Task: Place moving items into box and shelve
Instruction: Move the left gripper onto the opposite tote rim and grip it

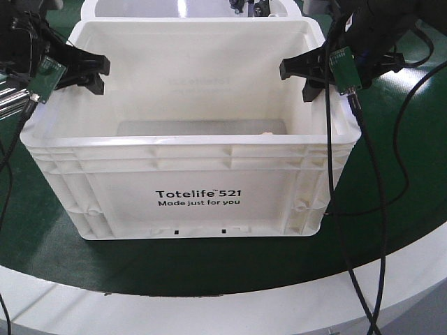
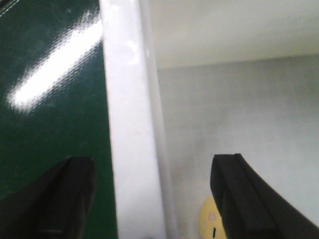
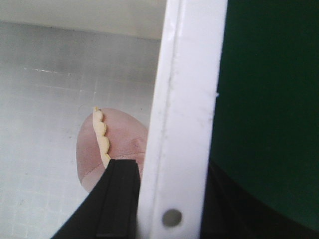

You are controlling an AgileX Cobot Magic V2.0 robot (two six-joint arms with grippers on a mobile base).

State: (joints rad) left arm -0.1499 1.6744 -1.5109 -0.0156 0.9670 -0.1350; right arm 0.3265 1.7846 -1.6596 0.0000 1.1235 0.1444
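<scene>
Toys sit inside your box [image 1: 199,199]: pink toy [image 3: 119,144] at 3 o'clock, yellow toy [image 2: 209,221] at 9. Left gripper [image 1: 102,75] straddles the wall, spread wide and holding nothing; right gripper [image 1: 297,78] appears to pinch the rim. Shelving remains.

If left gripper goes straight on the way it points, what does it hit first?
Likely the box: its side-wall rim runs between the left gripper jaws, which stand open, one outside, one inside. Depth to the rim is unclear.

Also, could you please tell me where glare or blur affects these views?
Front view: sharp, the box print readable. Left wrist view: streaky glare on the green table, the rim blurred close up. Right wrist view: rim soft too, the pinkish toy inside out of focus.
</scene>
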